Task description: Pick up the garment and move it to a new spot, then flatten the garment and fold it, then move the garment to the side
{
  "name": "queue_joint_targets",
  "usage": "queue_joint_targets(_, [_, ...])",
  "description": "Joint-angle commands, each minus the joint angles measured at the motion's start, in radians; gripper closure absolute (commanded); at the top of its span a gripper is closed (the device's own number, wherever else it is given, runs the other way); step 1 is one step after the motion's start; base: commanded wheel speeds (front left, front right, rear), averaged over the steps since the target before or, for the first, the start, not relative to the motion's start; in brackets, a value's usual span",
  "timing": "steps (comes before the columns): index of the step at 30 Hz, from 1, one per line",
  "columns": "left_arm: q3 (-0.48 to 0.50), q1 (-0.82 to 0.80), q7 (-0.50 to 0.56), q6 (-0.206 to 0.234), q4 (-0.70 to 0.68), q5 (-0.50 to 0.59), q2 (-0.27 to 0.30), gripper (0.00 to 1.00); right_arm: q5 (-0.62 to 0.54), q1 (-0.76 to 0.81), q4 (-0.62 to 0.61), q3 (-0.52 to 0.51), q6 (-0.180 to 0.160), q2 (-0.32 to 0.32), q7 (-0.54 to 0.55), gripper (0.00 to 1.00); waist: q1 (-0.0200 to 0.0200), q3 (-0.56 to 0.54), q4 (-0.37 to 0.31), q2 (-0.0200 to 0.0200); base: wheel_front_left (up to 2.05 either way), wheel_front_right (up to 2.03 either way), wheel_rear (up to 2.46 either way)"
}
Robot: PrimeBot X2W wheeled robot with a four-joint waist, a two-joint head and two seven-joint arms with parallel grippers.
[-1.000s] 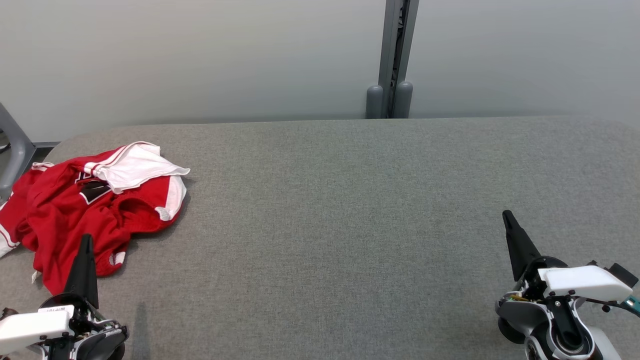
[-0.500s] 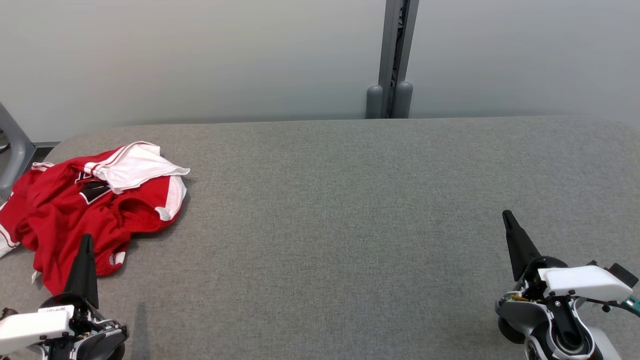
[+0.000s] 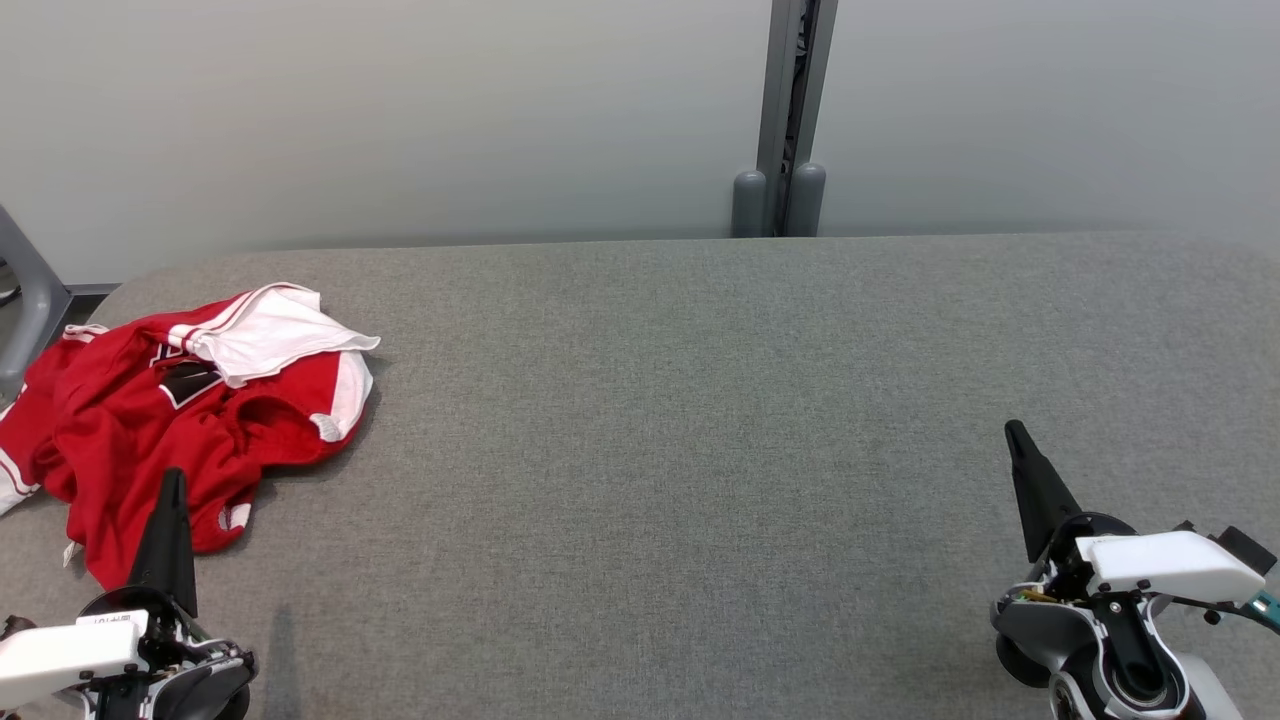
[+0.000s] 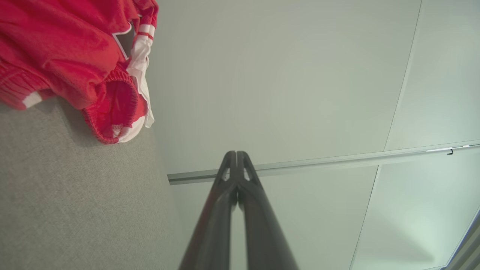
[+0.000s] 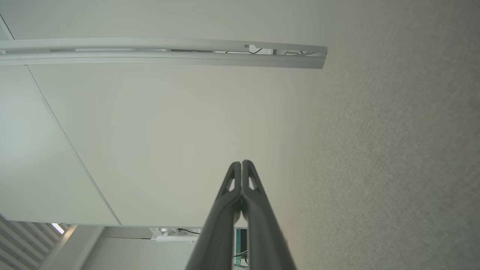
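A crumpled red garment [image 3: 150, 420] with white trim and a black patch lies bunched at the far left of the grey felt table [image 3: 680, 420]. Its red cuffs and white edge fill the upper left of the left wrist view [image 4: 75, 63]. My left gripper [image 3: 174, 478] sits at the lower left, shut and empty, its tip over the garment's near edge in the head view. In its own view the fingers [image 4: 237, 154] meet, pointing at the wall. My right gripper [image 3: 1014, 430] rests at the lower right, shut and empty, far from the garment; its tips [image 5: 241, 163] touch.
A pale wall [image 3: 400, 110] with a grey vertical post [image 3: 790, 120] stands behind the table's far edge. A grey frame piece [image 3: 30, 290] rises just beyond the table's left end.
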Motion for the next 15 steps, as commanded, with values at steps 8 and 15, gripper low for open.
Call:
queue_joint_targets(8, [0.002, -0.018, -0.002, -0.004, -0.002, -0.001, 0.006, 1.00, 0.005, -0.002, 0.003, -0.005, 0.003, -0.007, 0.002, 1.00, -0.0001, 0.000, 0.000, -0.0001, 0.00, 0.00, 0.00])
queue_joint_targets(15, [0.002, -0.018, -0.002, -0.004, -0.002, -0.001, 0.006, 1.00, 0.005, -0.002, 0.003, -0.005, 0.003, -0.007, 0.002, 1.00, -0.0001, 0.000, 0.000, -0.0001, 0.00, 0.00, 0.00])
